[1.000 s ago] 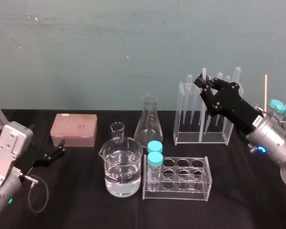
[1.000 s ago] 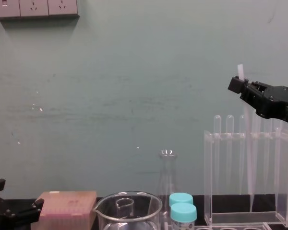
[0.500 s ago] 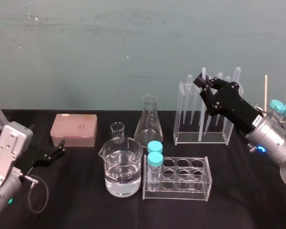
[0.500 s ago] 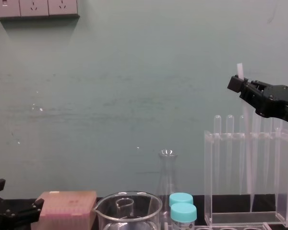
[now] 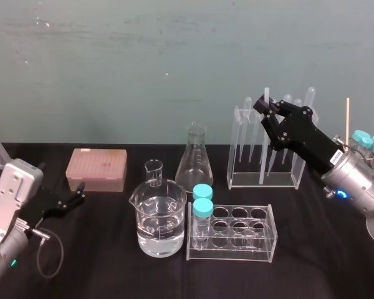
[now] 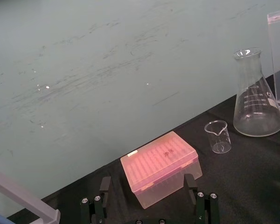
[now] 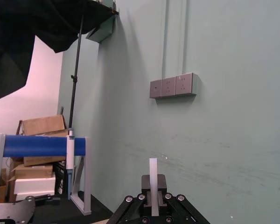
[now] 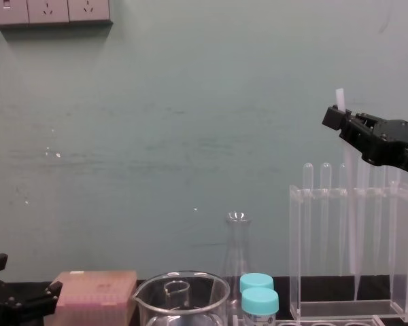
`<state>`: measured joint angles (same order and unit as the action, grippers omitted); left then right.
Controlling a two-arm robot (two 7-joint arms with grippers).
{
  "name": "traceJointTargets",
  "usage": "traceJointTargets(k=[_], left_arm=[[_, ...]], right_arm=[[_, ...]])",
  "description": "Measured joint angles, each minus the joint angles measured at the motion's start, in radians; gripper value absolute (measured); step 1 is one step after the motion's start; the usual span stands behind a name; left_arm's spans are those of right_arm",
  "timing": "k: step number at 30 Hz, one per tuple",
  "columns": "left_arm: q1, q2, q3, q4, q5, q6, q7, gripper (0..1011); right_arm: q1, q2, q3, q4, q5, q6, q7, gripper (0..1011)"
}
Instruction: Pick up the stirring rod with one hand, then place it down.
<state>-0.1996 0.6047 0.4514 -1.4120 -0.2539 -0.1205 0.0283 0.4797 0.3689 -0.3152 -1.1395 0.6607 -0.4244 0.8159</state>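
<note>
While our left gripper [image 5: 75, 198] rests spread open, low near the pink box [image 5: 96, 168], we pinch the stirring rod [image 8: 340, 99] upright in our right gripper [image 5: 266, 107], its lower part hanging inside the clear rack [image 5: 262, 177] near the far wall [image 5: 143, 68].

The head view looks down on the bench [image 5: 112, 274]; the lower chest view faces the wall [image 8: 156, 136]. Both share the clear rack [image 5: 235, 146] and Erlenmeyer flask [image 5: 194, 163]. The right wrist view looks past the right tool [image 7: 153, 196].
</note>
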Motion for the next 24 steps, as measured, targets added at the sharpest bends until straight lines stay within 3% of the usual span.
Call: traceJointTargets(k=[24], left_arm=[[0.0,0.0,0.0,0.0,0.0,0.0,0.0,1000]], right_arm=[[0.0,0.0,0.0,0.0,0.0,0.0,0.0,69]])
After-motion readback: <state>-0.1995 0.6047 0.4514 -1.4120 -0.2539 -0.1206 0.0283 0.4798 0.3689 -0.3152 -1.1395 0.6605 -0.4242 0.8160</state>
